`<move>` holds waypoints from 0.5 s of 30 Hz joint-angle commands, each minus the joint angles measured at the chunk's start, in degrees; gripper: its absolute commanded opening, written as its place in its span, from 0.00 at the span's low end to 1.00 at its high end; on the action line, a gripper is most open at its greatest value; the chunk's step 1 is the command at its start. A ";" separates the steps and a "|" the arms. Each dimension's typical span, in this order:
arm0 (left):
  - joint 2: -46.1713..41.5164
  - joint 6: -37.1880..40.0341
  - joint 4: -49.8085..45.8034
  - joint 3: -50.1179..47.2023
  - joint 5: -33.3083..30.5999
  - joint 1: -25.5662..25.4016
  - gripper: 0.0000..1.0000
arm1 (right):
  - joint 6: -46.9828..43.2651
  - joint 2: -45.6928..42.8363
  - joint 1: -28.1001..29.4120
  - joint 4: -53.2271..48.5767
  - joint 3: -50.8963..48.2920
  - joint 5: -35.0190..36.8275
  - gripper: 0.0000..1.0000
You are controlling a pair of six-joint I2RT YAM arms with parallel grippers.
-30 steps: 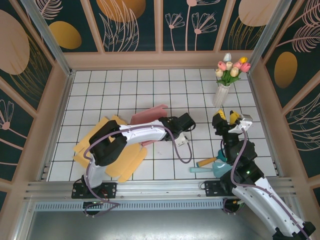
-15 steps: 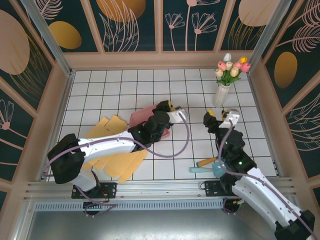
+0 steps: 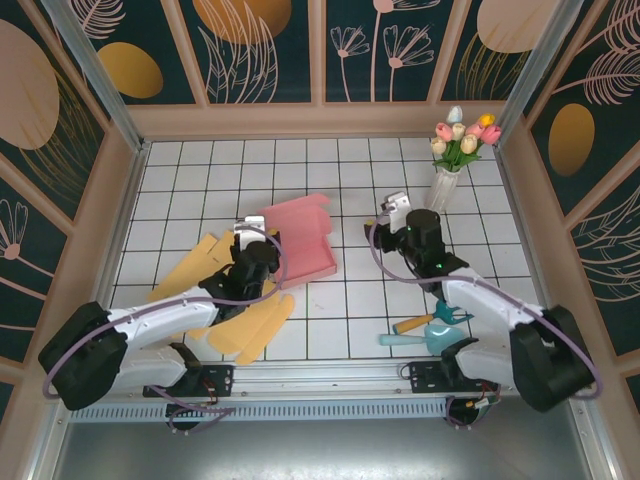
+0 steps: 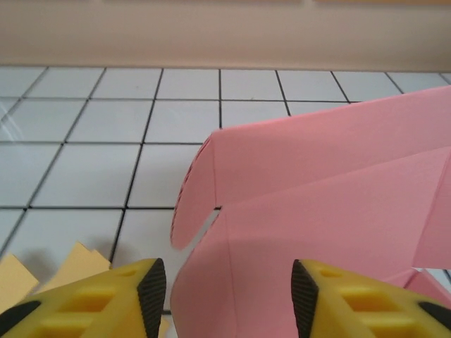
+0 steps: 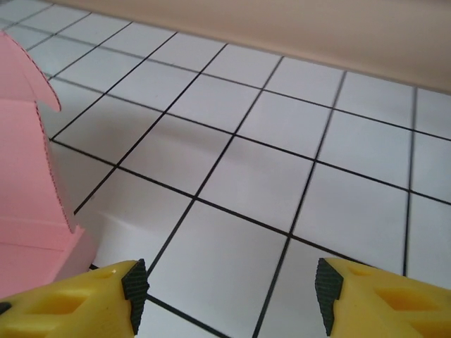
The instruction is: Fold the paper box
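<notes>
The pink paper box (image 3: pixel 300 240) lies partly folded on the white tiled table, its lid flap raised toward the back. My left gripper (image 3: pixel 264 240) is at the box's left edge. In the left wrist view the jaws are open and a pink panel of the box (image 4: pixel 338 183) reaches in between the fingertips of the left gripper (image 4: pixel 227 296) without being pinched. My right gripper (image 3: pixel 386 214) hovers to the right of the box, open over bare tile; in the right wrist view the right gripper (image 5: pixel 229 296) holds nothing and the box (image 5: pixel 25 183) stands at the left edge.
Yellow paper sheets (image 3: pixel 240 318) lie under and beside my left arm, their corners (image 4: pixel 49 271) showing by the left finger. A vase of tulips (image 3: pixel 447 170) stands at the back right. Teal and orange tools (image 3: pixel 425 328) lie near the right arm's base.
My left arm has pulled back to the left off the box, and its jaws have opened. My right arm has swung left toward the box. The box's lid now stands uncovered.
</notes>
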 commanded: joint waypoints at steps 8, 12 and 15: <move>-10.34 -5.09 -0.32 -7.18 10.52 4.07 0.58 | -21.17 16.39 -6.90 -2.73 11.25 -20.80 0.61; -9.35 -3.46 4.19 -9.11 14.34 4.60 0.58 | -26.27 18.53 -7.05 -3.04 11.08 -22.65 0.60; -6.66 -2.83 6.16 -9.11 13.93 4.72 0.56 | -26.46 19.01 -7.07 -1.28 11.04 -23.87 0.60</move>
